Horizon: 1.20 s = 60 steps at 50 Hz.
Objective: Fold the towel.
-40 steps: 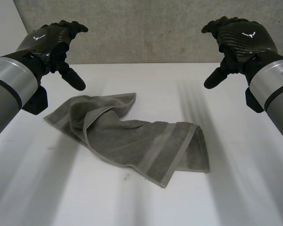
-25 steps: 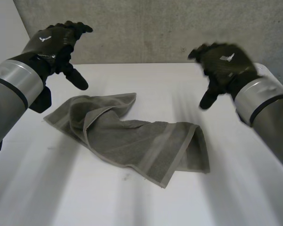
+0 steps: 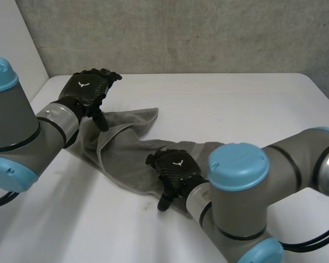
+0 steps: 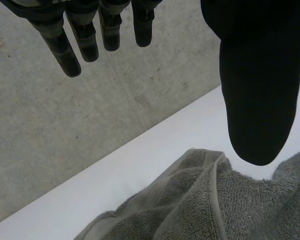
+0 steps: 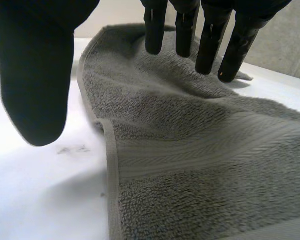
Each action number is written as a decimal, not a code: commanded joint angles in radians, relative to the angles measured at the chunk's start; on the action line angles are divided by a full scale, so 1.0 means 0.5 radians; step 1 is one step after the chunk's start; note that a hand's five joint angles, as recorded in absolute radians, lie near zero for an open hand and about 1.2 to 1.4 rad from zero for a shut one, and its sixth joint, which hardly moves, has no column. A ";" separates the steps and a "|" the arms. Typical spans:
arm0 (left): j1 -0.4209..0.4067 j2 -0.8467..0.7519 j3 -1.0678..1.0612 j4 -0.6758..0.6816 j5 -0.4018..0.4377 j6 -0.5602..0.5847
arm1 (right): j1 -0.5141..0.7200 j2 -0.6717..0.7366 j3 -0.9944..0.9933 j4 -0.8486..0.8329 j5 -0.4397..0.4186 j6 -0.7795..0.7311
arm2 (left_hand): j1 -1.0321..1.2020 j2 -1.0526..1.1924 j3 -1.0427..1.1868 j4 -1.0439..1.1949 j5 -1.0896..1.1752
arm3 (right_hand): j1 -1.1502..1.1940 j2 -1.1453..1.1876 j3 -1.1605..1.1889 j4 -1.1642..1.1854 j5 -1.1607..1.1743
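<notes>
One towel (image 3: 126,156) — right hand (image 3: 175,170)

A white table (image 3: 236,104) with a smooth matte top takes up the lower part of the head view, and its far right corner is rounded. Its far edge runs along a grey concrete wall (image 3: 197,33), rough and mottled with small dark specks and pits. At the left, a plain pale wall (image 3: 11,38) meets the concrete in a straight corner line. The light is soft and even, and the tabletop is bright. In the right wrist view a small dark scuff (image 5: 72,149) marks the white surface.
</notes>
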 commanded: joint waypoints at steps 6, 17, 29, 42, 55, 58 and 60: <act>0.001 -0.014 -0.002 0.032 -0.003 0.000 | 0.013 0.183 -0.043 -0.254 0.019 -0.007 | 0.060 0.055 0.055 0.058 0.010 | 0.399 0.304 0.297 0.299 0.311; 0.001 -0.010 -0.002 0.032 -0.003 0.000 | 0.016 0.364 -0.199 -0.266 0.056 -0.065 | 0.054 0.049 0.049 0.052 0.004 | 0.622 0.528 0.520 0.522 0.534; 0.013 -0.010 -0.008 0.029 -0.003 0.000 | 0.004 0.355 -0.224 -0.413 0.173 -0.280 | 0.048 0.043 0.044 0.046 -0.002 | 2.246 2.152 2.145 2.147 2.158; 0.007 -0.007 -0.076 0.032 0.012 0.000 | -0.168 -0.117 0.003 -0.254 0.142 -0.721 | 0.054 0.049 0.049 0.052 0.004 | 2.246 2.152 2.145 2.147 2.158; -0.011 -0.038 -0.251 0.142 0.859 0.233 | -0.398 -0.568 0.304 0.007 -0.036 -1.013 | 0.101 0.096 0.096 0.099 0.051 | 2.246 2.152 2.145 2.147 2.158; -0.018 -0.078 -0.266 0.179 1.061 0.396 | -0.447 -0.593 0.329 0.065 -0.097 -1.019 | 0.107 0.102 0.102 0.105 0.057 | 2.246 2.152 2.145 2.147 2.158; -0.024 -0.118 -0.254 0.194 1.123 0.466 | -0.456 -0.602 0.356 0.130 -0.137 -1.019 | 0.136 0.131 0.132 0.134 0.086 | 2.246 2.152 2.145 2.147 2.158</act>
